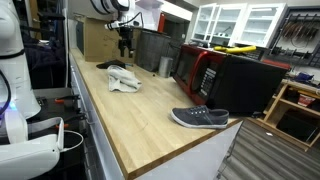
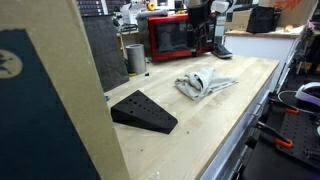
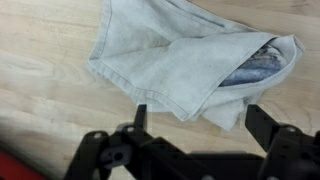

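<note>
A crumpled light grey cloth (image 3: 185, 55) lies on the wooden countertop (image 3: 40, 90). A bluish striped fold (image 3: 255, 66) shows at its right side. My gripper (image 3: 200, 120) hangs over the cloth's near edge with its jaws wide apart. One dark fingertip (image 3: 140, 116) is left of the cloth corner and the other stands to the right. Nothing is between them. In both exterior views the gripper (image 1: 125, 45) (image 2: 198, 42) hovers well above the cloth (image 1: 123, 78) (image 2: 205, 83).
A grey shoe (image 1: 200, 118) lies near the counter's front end. A red microwave (image 1: 195, 65) (image 2: 170, 35) and a metal cup (image 1: 165, 66) (image 2: 135, 57) line the wall side. A black wedge (image 2: 143, 110) and a cardboard panel (image 2: 70, 90) stand past the cloth.
</note>
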You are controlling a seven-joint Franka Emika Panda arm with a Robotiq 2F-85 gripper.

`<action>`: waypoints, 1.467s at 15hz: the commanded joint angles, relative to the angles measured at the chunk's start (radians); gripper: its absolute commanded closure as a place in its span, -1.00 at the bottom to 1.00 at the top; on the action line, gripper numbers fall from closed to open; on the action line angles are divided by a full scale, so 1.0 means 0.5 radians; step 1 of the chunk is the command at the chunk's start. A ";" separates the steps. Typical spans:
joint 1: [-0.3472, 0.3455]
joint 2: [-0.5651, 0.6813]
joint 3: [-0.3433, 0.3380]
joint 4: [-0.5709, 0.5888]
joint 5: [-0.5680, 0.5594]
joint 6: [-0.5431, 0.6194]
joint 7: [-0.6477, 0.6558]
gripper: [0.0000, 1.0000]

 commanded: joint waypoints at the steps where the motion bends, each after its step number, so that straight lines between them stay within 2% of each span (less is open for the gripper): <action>1: 0.035 0.400 0.012 0.388 -0.015 -0.232 -0.203 -1.00; 4: 0.080 0.654 0.007 0.634 -0.042 -0.368 -0.208 -1.00; 8: 0.148 0.881 -0.057 0.914 -0.120 -0.575 0.015 -1.00; 12: 0.197 1.013 -0.147 1.089 -0.258 -0.813 0.216 -1.00; 16: 0.208 1.083 -0.190 1.126 -0.282 -0.952 0.321 -1.00; 22: 0.224 1.164 -0.187 1.053 -0.186 -0.845 0.513 -1.00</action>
